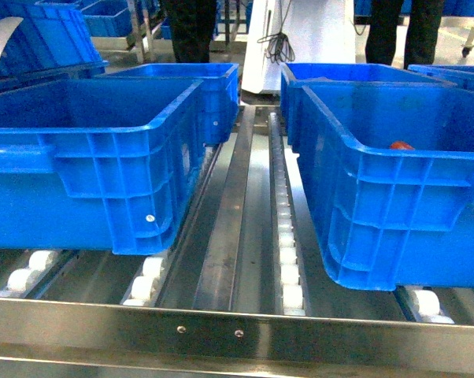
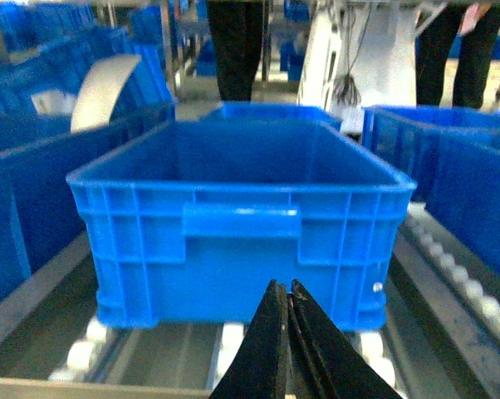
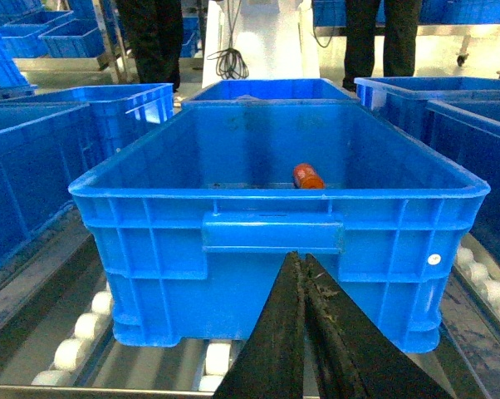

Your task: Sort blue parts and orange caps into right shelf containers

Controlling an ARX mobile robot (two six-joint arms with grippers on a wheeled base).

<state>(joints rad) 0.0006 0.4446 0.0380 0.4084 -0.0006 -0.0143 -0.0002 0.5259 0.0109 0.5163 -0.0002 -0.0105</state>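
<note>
Orange cap [image 3: 308, 175] lies in R crate [image 3: 275, 241] — both tools closed.

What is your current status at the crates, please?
Both grippers, left and right, shut, empty. One orange cap lying in right crate. Left crate shows nothing inside. No obstruction seen.

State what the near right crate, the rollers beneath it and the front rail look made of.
Near right crate: moulded plastic, by its ribbed walls and uniform glossy blue. Rollers: probably white plastic, small matte wheels set in a channel. Front rail: metal, likely stainless steel, with a brushed grey sheen and screw heads.
</note>
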